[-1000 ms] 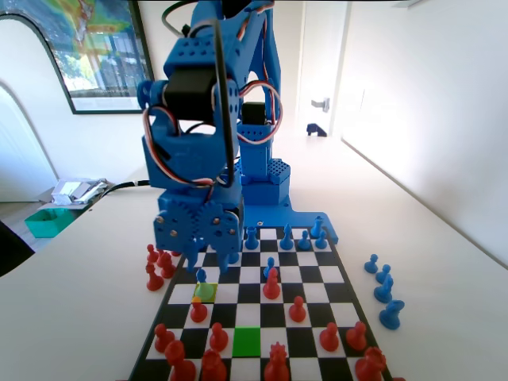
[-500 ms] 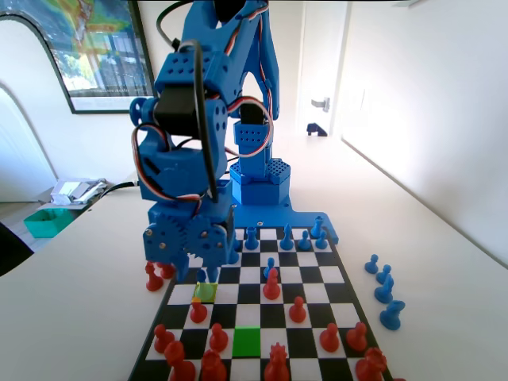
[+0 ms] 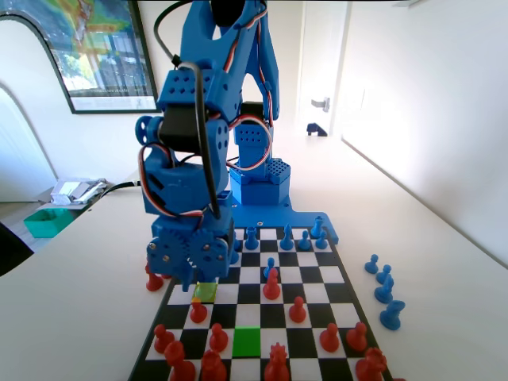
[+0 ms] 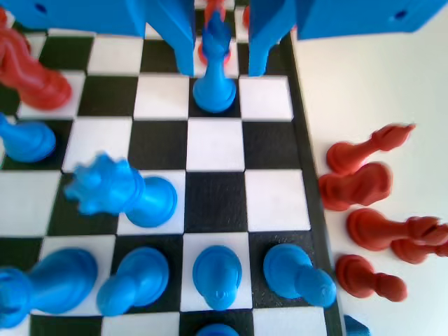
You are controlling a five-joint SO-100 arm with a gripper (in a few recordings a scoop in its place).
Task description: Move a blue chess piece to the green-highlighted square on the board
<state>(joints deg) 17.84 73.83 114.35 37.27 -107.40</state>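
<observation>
Gripper (image 4: 220,70) low over board (image 4: 302,133), jaws spread either side of blue bishop (image 4: 214,87), not touching it. Bishop upright near board's right edge in wrist view. Green square (image 3: 247,341) well apart, bare, near red pieces (image 3: 218,340) in fixed view.

The arm (image 3: 202,143) is blue plastic throughout, built of blocky printed housings with rows of small round holes. A black servo body sits in the nearest housing. Thin red, white and black wires loop between the segments, and a thicker black cable runs down the front and arcs over the top. Two round toothed gears show on the lowest housing. The base (image 3: 258,182) is a blue block with a perforated top on a flat blue plate. The gripper (image 4: 220,49) has two plain blue jaws with straight edges.
</observation>
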